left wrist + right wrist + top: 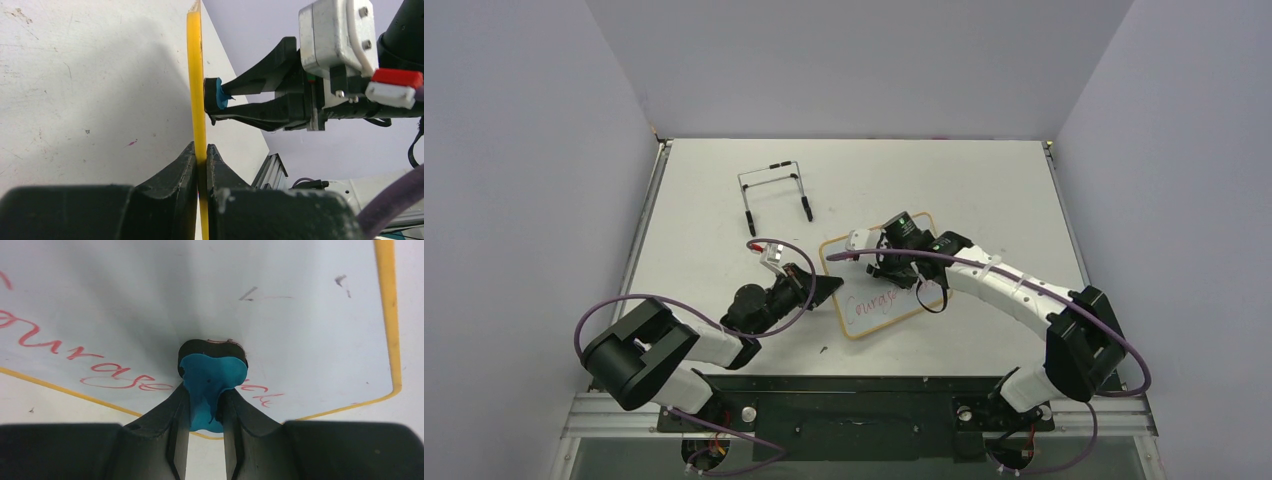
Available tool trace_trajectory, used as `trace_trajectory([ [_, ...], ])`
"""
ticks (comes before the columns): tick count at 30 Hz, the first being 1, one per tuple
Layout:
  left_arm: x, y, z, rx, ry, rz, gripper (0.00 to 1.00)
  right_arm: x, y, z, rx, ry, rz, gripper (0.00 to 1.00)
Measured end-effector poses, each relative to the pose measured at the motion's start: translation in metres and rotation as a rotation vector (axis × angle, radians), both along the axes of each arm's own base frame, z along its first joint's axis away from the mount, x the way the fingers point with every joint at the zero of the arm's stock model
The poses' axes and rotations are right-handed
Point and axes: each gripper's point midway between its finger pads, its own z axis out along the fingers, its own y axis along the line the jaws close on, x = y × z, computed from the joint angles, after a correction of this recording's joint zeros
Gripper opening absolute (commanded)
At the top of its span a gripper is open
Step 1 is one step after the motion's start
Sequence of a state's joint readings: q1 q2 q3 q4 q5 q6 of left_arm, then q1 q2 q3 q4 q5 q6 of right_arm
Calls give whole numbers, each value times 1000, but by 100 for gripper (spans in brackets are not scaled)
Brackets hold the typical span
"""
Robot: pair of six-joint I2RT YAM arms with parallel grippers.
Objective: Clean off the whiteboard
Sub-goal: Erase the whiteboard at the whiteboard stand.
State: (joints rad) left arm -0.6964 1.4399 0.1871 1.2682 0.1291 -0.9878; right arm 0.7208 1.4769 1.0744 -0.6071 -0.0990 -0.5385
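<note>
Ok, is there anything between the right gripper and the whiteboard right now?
Yes, the blue eraser: the right gripper pinches it, and its dark pad sits against the whiteboard. Right wrist view shows it clearly; left wrist view shows it side-on.

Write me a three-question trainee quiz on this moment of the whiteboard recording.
1. True or false: the left pincer is clamped on the yellow-framed edge of the whiteboard.
2. What does the right pincer hold against the board? A) a marker B) a blue eraser C) nothing
3. Fill in: the handwriting on the board is ____ in colour.
Key: 1 true; 2 B; 3 red.
</note>
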Motion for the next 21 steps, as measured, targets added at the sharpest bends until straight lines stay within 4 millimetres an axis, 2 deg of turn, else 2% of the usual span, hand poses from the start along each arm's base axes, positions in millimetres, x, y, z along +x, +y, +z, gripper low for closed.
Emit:
trace_trajectory([
  [2,0,0,0,0,0,0,0,-5,4,-1,-5,5,29,0],
  [7,0,2,1,2,-1,2,0,-35,25,-4,-29,34,171,0],
  [9,-1,3,1,4,-4,4,0,-37,27,-4,-29,34,177,0],
  [12,0,3,1,6,-7,7,0,-25,21,-2,-6,29,111,0],
  [17,-1,3,2,6,-12,2,0,11,-8,3,16,-20,-81,0],
  [21,-2,2,2,5,-13,-4,0,12,-9,2,17,-17,-85,0],
])
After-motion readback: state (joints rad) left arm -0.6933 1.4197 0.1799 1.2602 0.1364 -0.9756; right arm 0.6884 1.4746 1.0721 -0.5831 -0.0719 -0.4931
